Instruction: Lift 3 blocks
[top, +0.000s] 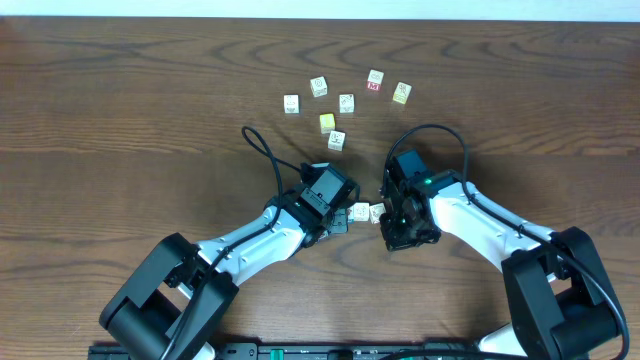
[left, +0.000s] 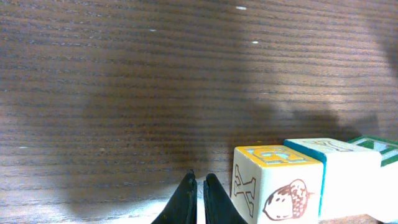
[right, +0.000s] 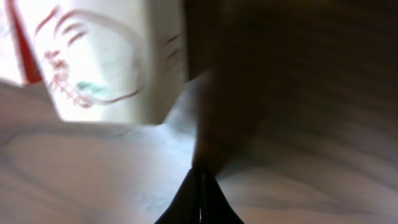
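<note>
Blocks (left: 277, 186) in row, seemingly squeezed between left gripper (left: 199, 179), right gripper (right: 200, 177); jaws pressed together.

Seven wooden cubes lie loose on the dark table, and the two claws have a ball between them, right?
Not a ball: the overhead view shows a row of pale wooden picture cubes between the left gripper and right gripper. Seven loose cubes on the dark wooden table is right.

Plain yellow cube (top: 327, 122) lay on the dark wood-grain table (top: 120, 100). Pale cube with yellow-green face (top: 401, 93) sat further back and right, not touching.
</note>
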